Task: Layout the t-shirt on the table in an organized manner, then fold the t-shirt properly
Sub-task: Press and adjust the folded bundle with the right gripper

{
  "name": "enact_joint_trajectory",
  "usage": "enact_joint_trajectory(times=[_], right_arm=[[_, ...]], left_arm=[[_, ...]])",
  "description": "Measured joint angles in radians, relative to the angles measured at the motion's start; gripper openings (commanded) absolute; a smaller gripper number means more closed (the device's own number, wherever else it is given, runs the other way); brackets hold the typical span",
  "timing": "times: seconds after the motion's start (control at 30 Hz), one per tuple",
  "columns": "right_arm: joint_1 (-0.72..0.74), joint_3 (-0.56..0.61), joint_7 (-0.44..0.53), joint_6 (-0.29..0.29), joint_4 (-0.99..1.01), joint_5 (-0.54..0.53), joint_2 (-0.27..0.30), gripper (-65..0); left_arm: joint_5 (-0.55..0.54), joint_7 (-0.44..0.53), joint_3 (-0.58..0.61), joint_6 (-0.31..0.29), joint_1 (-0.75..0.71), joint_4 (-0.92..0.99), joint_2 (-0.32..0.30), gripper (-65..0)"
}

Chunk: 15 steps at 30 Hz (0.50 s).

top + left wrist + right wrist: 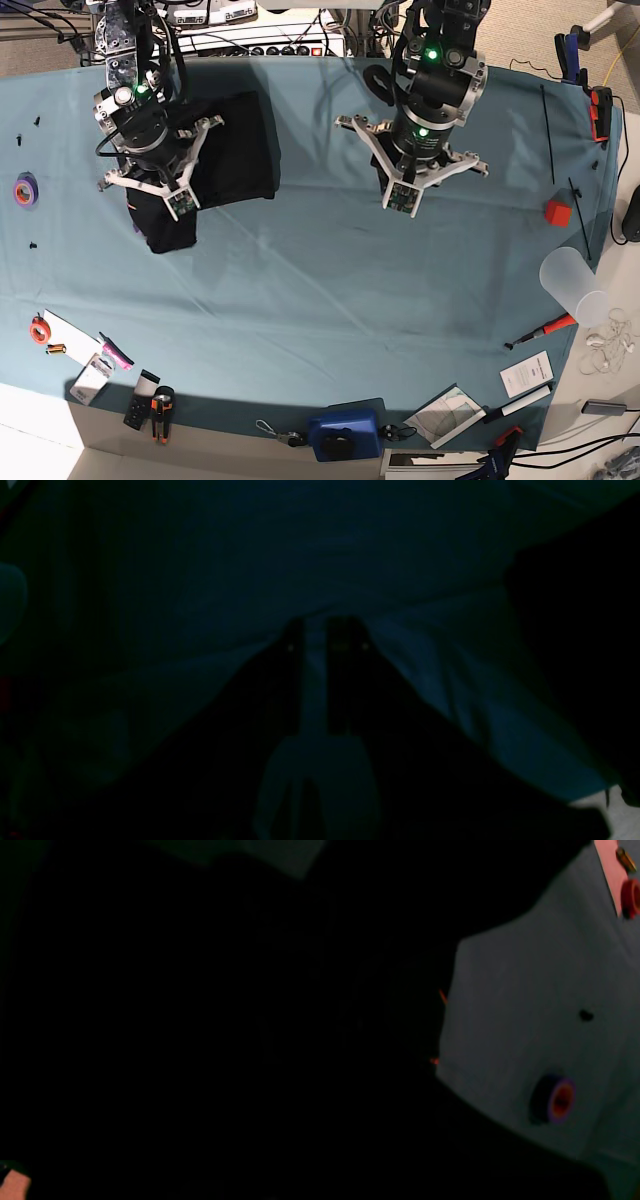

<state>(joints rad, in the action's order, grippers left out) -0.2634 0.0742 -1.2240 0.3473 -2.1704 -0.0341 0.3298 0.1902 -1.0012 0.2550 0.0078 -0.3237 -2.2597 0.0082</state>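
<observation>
The black t-shirt (235, 150) lies bunched into a compact dark block at the back left of the teal table (300, 300), plain side up. One end of it sticks out toward the front under my right arm. My right gripper (182, 207) sits right over that end. The right wrist view is almost filled by the black t-shirt (225, 1040), and the fingers do not show there. My left gripper (317, 630) hangs over the bare table (350, 555), well to the right of the shirt. Its fingers stand a narrow gap apart with only teal cloth between them. The base view also shows this left gripper (402, 205).
A purple tape roll (25, 189) (555, 1100) lies at the left edge. A red cube (558, 212), a clear cup (572, 280) and a screwdriver (545, 330) sit at the right. A blue box (345, 435), cards and small tools line the front edge.
</observation>
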Motion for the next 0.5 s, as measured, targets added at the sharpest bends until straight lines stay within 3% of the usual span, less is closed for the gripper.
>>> enact_joint_trajectory(times=[0.1, 0.23, 0.33, 0.5], right_arm=[[0.000, 0.000, 0.007, 0.000, 0.000, -0.019, 0.001, -44.6], [0.000, 0.000, 0.000, 0.000, 0.000, -0.087, 0.002, -44.4], [0.000, 0.000, -0.083, 0.001, -0.030, -0.142, 0.002, -44.4], [-0.006, 0.000, -0.080, 0.000, -0.163, -0.145, 0.002, -44.4]], left_arm=[[0.000, 0.000, 0.000, 0.000, 0.000, 0.000, 0.000, -57.6], [0.000, 0.000, 0.000, 0.000, 0.000, 0.000, 0.000, -57.6], [0.000, 0.002, 0.000, 0.000, 0.000, 0.000, 0.000, -57.6], [0.000, 0.012, 0.000, 0.000, 0.000, 0.000, 0.000, -57.6]])
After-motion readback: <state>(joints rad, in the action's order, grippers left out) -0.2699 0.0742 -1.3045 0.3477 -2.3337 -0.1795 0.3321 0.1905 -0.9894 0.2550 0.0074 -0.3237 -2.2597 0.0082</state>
